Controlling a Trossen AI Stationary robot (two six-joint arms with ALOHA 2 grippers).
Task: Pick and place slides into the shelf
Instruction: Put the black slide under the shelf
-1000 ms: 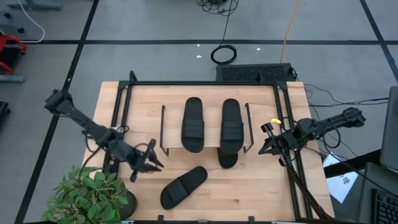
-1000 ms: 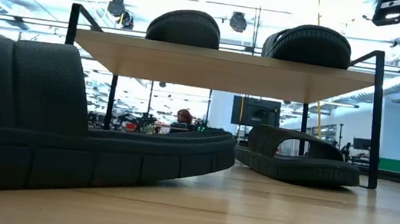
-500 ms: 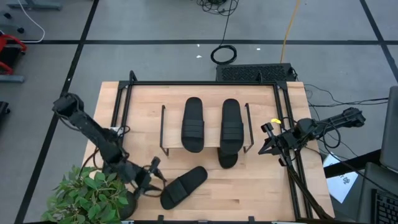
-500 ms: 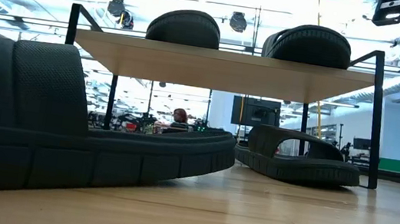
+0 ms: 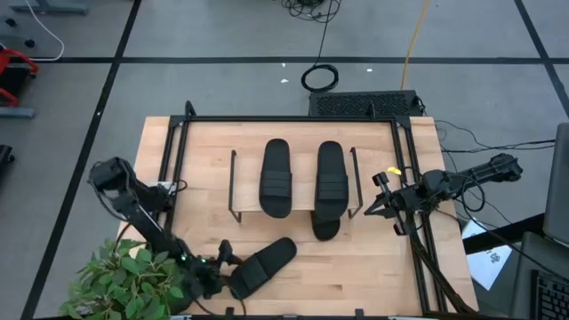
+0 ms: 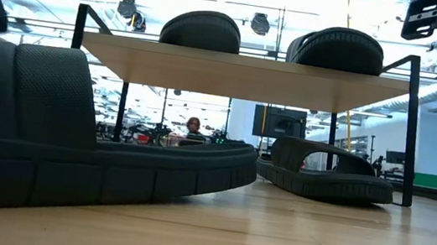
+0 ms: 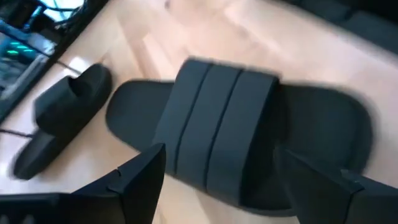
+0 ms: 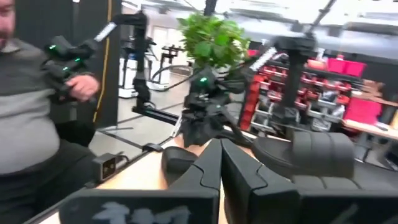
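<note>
The table (image 5: 204, 151), a light wood top ringed by a black frame, is filling the middle of the high view. On it the shelf (image 5: 247, 191) is standing toward the far middle, its plank top (image 6: 242, 73) carried on thin black wire sides.

Two slides are lying side by side on the shelf top, one on the left (image 5: 276, 177) and one on the right (image 5: 331, 176); in the low view their rounded ends (image 6: 201, 29) (image 6: 336, 47) are showing above the plank. A third slide (image 5: 325, 224) is sitting on the table under the shelf's right half, its near end poking out past the plank edge, and the low view is showing it below the plank (image 6: 326, 172). The fourth slide (image 5: 262, 267) is lying at an angle on the near left part of the table, well apart from the shelf.

The left gripper (image 5: 220, 271) is hovering at that fourth slide's near-left end, its fingers spread wide on either side of the ribbed strap (image 7: 217, 130) and grasping nothing.

The right gripper (image 5: 374, 205) is waiting just off the shelf's right side, its fingers (image 8: 208, 168) pressed together and empty.

A potted plant (image 5: 129, 280) is standing at the table's near left corner.
</note>
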